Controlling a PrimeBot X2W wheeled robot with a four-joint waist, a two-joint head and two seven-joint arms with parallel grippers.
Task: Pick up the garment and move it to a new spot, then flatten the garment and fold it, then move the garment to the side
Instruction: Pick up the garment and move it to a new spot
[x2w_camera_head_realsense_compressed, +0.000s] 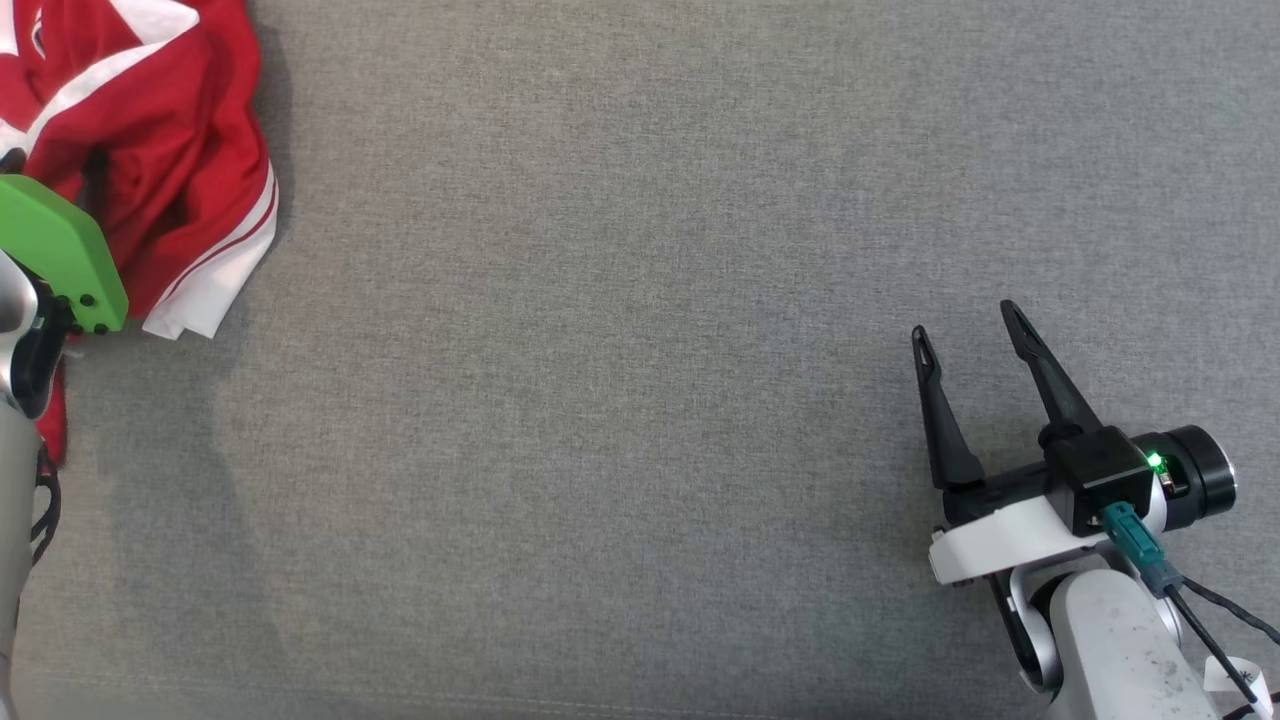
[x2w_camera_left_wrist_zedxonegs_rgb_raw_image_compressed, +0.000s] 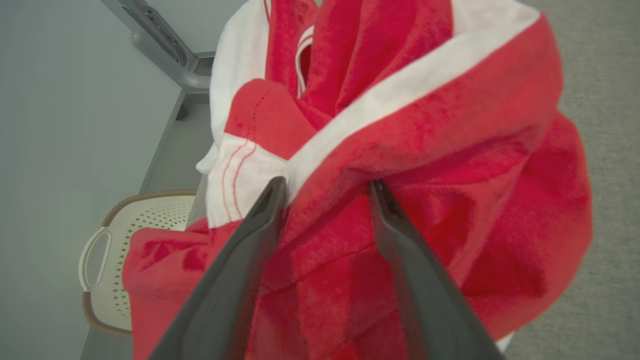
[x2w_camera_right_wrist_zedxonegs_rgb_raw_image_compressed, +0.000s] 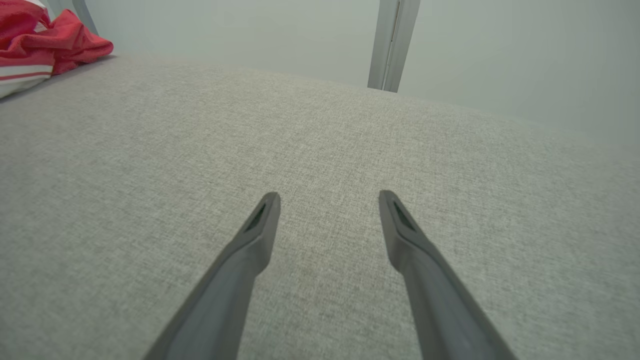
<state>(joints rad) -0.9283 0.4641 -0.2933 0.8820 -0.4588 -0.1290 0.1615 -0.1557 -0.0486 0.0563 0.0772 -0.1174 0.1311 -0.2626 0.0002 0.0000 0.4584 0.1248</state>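
Since the red and white jersey (x2w_camera_head_realsense_compressed: 170, 150) lies bunched in the upper left corner of the head view, at the far left edge of the grey surface (x2w_camera_head_realsense_compressed: 640, 400), the pick-up falls to the left arm. Its green wrist plate (x2w_camera_head_realsense_compressed: 60, 250) hangs right over the heap. The right pincer (x2w_camera_head_realsense_compressed: 965, 322) sits in the lower right of that frame, well apart from the cloth, its fingers spread and holding nothing.

The left wrist view gives what the head view cannot. The left pincer (x2w_camera_left_wrist_zedxonegs_rgb_raw_image_compressed: 326, 185) has its two dark fingers spread, tips pushed into the cloth, with a ridge of red fabric and a white band bulging up between them. The band runs slantwise, from the left finger toward the upper right of that frame. To my eye the fingers straddle the fold and have not yet nipped it. A closing squeeze across that ridge looks like the move in hand.

The same view also shows a pale perforated basket (x2w_camera_left_wrist_zedxonegs_rgb_raw_image_compressed: 125, 235) at the lower left, beyond the surface's edge. From the right wrist view the jersey is only a red lump in the upper left corner.
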